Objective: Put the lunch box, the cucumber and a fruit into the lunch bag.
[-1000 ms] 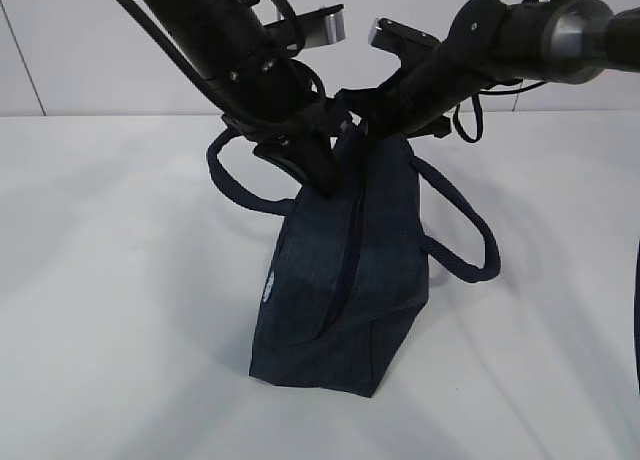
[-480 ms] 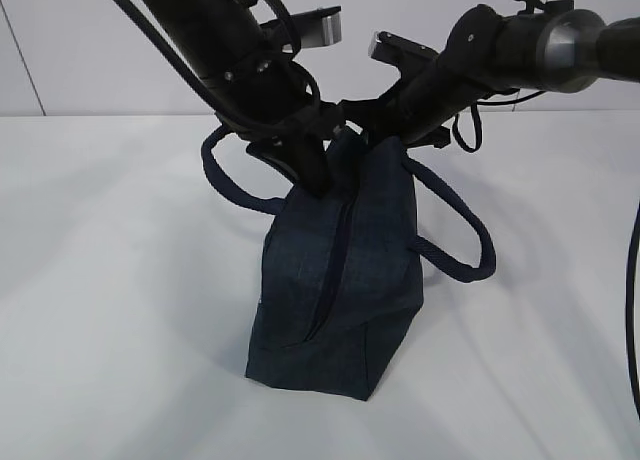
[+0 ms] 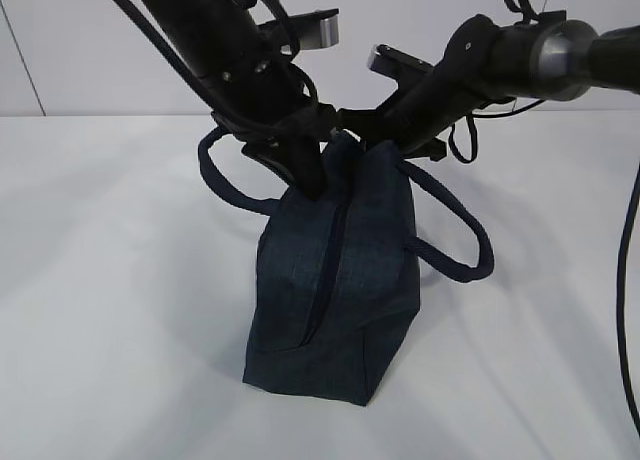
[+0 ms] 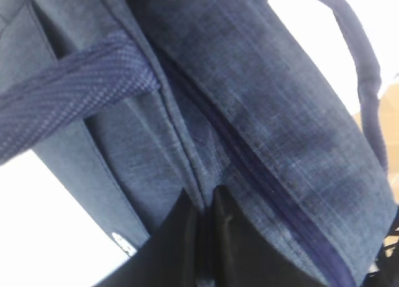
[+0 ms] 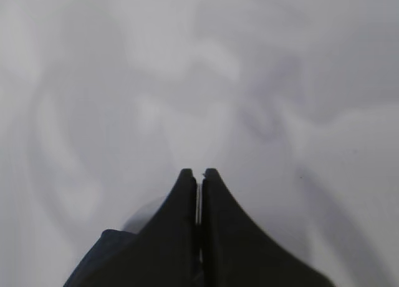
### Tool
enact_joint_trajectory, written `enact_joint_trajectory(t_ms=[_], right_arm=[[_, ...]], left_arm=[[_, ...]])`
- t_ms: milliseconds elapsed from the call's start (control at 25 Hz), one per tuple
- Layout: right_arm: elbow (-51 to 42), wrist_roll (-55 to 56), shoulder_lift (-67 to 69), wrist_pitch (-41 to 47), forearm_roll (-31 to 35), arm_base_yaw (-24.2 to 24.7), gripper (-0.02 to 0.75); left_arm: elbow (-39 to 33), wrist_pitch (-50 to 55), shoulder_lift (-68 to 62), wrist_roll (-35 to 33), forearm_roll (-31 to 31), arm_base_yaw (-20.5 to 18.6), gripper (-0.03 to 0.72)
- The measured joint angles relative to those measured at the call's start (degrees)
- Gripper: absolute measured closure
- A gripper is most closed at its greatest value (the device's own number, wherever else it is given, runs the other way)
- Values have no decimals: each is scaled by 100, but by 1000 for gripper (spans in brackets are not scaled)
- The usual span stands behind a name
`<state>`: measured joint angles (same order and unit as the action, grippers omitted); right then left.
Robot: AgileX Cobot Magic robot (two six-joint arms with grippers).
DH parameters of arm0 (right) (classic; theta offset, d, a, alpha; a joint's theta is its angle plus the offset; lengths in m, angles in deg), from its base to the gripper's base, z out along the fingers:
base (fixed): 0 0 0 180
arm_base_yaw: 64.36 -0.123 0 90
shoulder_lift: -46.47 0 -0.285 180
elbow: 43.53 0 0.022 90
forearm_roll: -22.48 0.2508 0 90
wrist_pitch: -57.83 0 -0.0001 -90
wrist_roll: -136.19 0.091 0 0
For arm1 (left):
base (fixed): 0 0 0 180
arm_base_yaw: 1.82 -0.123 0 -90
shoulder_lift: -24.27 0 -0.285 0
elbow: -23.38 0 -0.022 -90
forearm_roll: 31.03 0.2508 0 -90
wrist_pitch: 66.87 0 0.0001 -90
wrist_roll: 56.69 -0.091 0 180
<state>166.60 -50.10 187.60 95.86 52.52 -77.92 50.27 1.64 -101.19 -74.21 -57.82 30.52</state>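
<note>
On the white table: the lunch bag (image 3: 335,280) stands upright near the middle, dark navy, boxy, leaning a little to the right at its top.
Table: plain white surface (image 3: 110,310); only the bag shows on it in the exterior view.
Bag zipper: a dark line (image 3: 328,270) runs down the face toward the camera; it looks closed along the stretch visible in the left wrist view (image 4: 274,187).
Handles: one loop (image 3: 225,180) hangs off the left side, the other (image 3: 465,240) droops off the right.
Left gripper: it (image 3: 312,180) comes down from the upper left onto the bag's top edge; in the left wrist view its tips (image 4: 206,206) are pressed together against a fold of the navy fabric, seemingly pinching it.
Right gripper: it reaches in from the upper right and meets the bag's top corner (image 3: 375,145); in its own view its tips (image 5: 199,181) are pressed together with only white table beyond, and a bit of navy fabric (image 5: 103,256) shows at the lower left. Whether it grips cloth I cannot tell.
Lunch box, cucumber, fruit: not visible in any view.
</note>
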Motion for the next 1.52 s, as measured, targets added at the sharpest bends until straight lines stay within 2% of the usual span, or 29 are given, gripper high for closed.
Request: enact_joint_trajectory(t_ms=[160,280,360,440,560,800,920,1000,1120,1200,1280,1520], right_arm=[[233,0,37,194,0,12,738],[429,-11,63,345,-10,12,738],[546,-24,63,414,-35,12,738],[634,-46,66,489,-35,12,738],[744,-65,66,606,-44,12,738],[777,-89,66,646,-44,15,738],[777,-94,66,646,-44,15,738],[777,-102,66,646,-44,15,738],[777,-108,66,646,-56,24,738],[777,-116,66,646,-89,24,738],[777,-122,74,646,-135,24,738],[790,-130,228,601,-307,27,738]], left_arm=[[0,39,24,306,0,0,659],[0,86,46,479,0,0,513],[0,-29,46,601,0,-45,377],[0,-219,46,668,0,-81,296],[0,-569,46,689,0,-162,253],[0,-1099,-57,702,-304,-185,242],[57,-1225,-290,702,-485,-185,254],[129,-1245,-414,702,-516,-185,289],[201,-1245,-490,702,-526,-185,437],[222,-1245,-490,688,-538,-185,593],[225,-1245,-490,637,-538,-185,662],[352,-1103,-490,626,-476,-185,694]])
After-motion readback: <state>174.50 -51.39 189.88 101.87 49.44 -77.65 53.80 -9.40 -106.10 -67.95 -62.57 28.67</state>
